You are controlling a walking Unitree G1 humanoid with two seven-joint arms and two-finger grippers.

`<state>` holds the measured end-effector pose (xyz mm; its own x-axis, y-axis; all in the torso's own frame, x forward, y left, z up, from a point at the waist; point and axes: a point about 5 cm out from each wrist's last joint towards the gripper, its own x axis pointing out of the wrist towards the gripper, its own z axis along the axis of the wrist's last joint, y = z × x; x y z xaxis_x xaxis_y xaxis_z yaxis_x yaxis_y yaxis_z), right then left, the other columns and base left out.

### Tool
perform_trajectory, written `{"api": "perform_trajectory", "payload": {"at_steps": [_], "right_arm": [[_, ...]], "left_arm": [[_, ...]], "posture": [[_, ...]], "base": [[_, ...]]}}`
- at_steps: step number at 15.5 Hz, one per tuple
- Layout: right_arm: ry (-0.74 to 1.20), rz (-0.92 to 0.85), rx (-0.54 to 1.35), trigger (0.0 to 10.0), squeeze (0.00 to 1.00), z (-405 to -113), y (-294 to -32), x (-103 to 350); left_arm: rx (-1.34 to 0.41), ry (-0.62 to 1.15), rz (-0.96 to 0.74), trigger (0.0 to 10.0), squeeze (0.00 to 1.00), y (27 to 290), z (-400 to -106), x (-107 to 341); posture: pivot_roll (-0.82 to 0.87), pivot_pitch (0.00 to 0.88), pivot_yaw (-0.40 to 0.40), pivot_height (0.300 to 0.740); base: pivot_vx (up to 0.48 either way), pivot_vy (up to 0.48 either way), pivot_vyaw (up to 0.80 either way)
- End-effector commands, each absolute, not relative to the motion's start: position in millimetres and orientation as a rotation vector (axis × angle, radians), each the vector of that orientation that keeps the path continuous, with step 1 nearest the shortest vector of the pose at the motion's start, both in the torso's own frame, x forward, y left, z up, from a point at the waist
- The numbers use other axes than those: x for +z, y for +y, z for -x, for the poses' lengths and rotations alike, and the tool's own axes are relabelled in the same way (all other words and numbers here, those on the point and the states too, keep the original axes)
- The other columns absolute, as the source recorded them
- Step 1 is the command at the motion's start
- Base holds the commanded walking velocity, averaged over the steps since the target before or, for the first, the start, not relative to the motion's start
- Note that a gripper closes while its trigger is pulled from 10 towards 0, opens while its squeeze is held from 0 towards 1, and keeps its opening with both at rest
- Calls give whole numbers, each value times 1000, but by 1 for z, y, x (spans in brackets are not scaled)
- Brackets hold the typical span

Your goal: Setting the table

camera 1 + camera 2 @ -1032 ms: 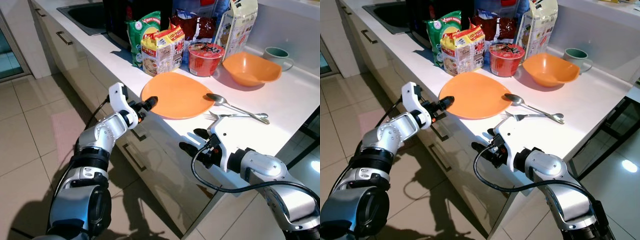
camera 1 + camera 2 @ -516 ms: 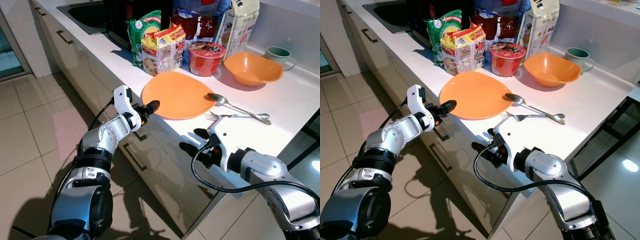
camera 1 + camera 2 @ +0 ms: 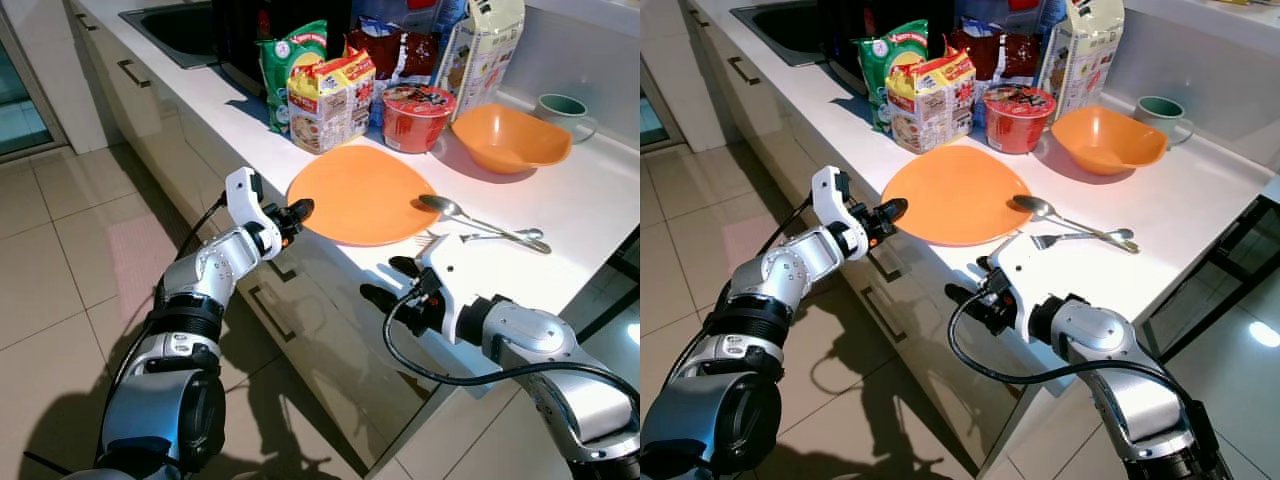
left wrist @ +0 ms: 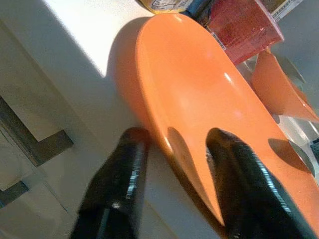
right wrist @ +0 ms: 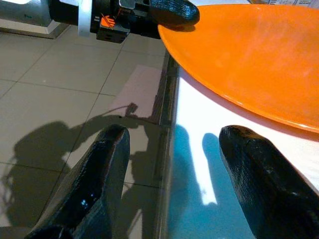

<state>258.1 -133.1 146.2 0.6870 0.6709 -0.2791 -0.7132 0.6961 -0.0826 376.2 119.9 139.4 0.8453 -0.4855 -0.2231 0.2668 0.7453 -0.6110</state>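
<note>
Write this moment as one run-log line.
left gripper: open, fingers astride orange plate rim | right gripper: open, at counter edge | not yet lifted

Surface: I face a white countertop [image 3: 600,210] above cabinet drawers with bar handles [image 3: 271,303].
Near edge: an orange plate [image 3: 362,192] lies flat at the counter's front edge.
Right of plate: a spoon [image 3: 470,215] and a fork [image 3: 480,237] lie side by side.
Behind plate: a red noodle cup [image 3: 418,117], noodle packets [image 3: 322,100] and a carton [image 3: 482,50] stand.
Far right: an orange bowl [image 3: 508,138] sits near a green mug [image 3: 562,110].
Far left: a sink [image 3: 175,25] is set in.
</note>
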Motion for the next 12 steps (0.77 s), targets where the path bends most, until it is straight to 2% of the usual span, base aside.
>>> {"api": "perform_trajectory", "payload": {"at_steps": [1, 12], "right_arm": [[218, 213, 785, 10000, 0, -259, -134, 149], [174, 254, 761, 10000, 0, -264, -136, 152]], "left_arm": [[-452, 398, 593, 0, 0, 112, -377, 142], [-366, 295, 636, 0, 0, 122, -383, 158]], "posture": [[-18, 0, -12, 740], [-22, 0, -18, 740]], "base": [[0, 0, 0], [0, 0, 0]]}}
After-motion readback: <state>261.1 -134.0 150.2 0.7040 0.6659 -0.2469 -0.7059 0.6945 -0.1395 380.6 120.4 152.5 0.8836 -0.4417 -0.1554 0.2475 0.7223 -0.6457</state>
